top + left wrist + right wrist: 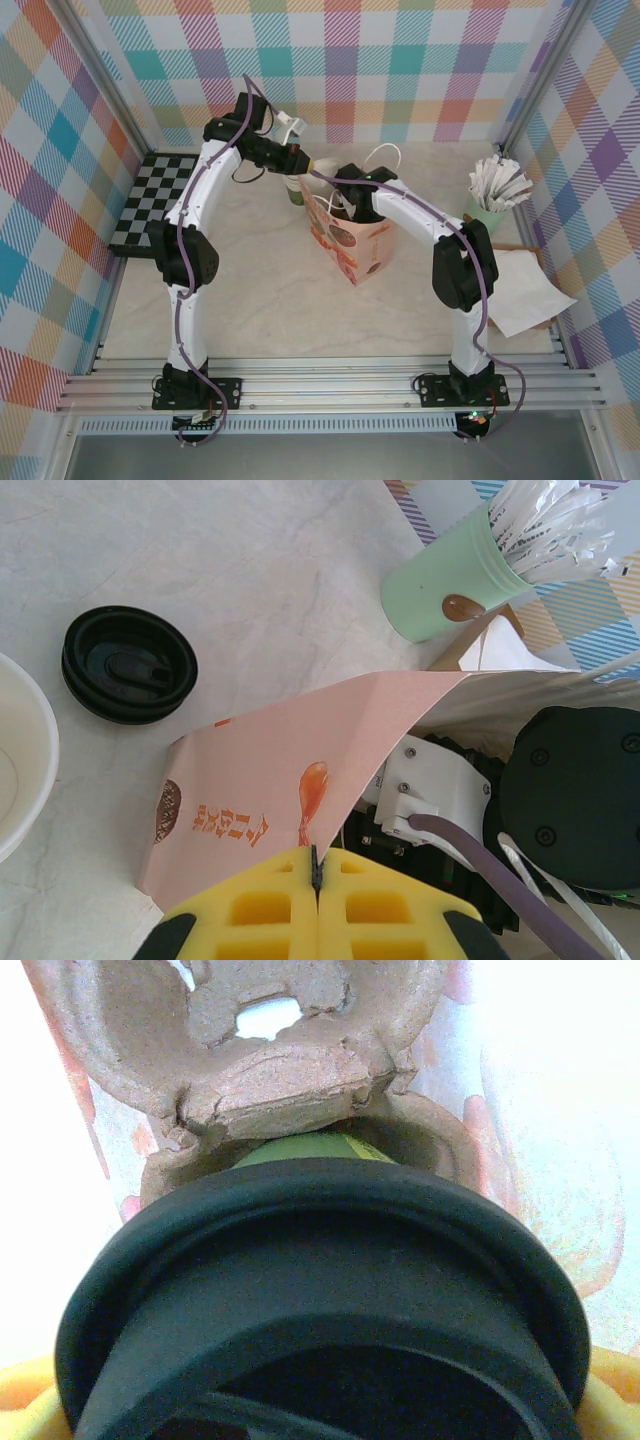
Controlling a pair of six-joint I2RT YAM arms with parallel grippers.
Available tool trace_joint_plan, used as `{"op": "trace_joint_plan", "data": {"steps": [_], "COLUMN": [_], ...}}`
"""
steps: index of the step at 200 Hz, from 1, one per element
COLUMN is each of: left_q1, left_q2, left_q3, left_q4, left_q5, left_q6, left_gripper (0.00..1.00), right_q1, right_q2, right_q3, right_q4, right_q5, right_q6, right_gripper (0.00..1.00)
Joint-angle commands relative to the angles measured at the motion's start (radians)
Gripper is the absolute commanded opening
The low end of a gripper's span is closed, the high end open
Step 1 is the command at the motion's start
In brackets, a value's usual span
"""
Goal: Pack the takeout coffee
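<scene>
Your right claw (320, 1400) is clamping the black-lidded dark-green paper cup (300, 1147), apparently inside the pink paper bag (280, 770) your left claw (317, 865) is pinching; catching the brown pulp carrier (270, 1100) is risking tipping.

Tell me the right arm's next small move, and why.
Probably ease the right gripper straight down: its jaws hold the takeout coffee inside the paper bag, right at the pulp carrier pocket but apparently not fully seated, while the left gripper pinches the bag's edge open.
</scene>
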Motion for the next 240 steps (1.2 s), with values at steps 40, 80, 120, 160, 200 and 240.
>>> {"op": "trace_joint_plan", "data": {"steps": [40, 80, 120, 160, 200, 240], "left_q1": [-0.002, -0.009, -0.014, -0.015, -0.015, -0.018], "left_q2": [-0.018, -0.032, -0.035, -0.034, -0.040, -0.047], "left_q3": [0.015, -0.012, -0.017, -0.010, -0.012, -0.014], "left_q4": [-0.011, -0.007, -0.010, -0.005, -0.017, -0.041], "left_q5": [-0.021, -0.026, -0.030, -0.036, -0.045, -0.062], "left_q6": [0.012, 0.016, 0.023, 0.023, 0.029, 0.049], "left_gripper": [0.00, 0.00, 0.00, 0.00, 0.00, 0.00], "right_q1": [-0.007, -0.007, -0.007, -0.007, -0.009, -0.009], "right_q2": [0.163, 0.188, 0.220, 0.181, 0.117, 0.100], "right_q3": [-0.118, -0.138, -0.158, -0.085, 0.044, 0.109], "right_q4": [0.061, 0.072, 0.099, 0.065, 0.008, -0.042], "right_q5": [-0.002, -0.012, -0.013, -0.002, -0.008, -0.017], "right_q6": [-0.049, -0.060, -0.056, -0.055, -0.045, -0.064], "right_gripper": [0.07, 0.07, 0.07, 0.09, 0.12, 0.21]}}
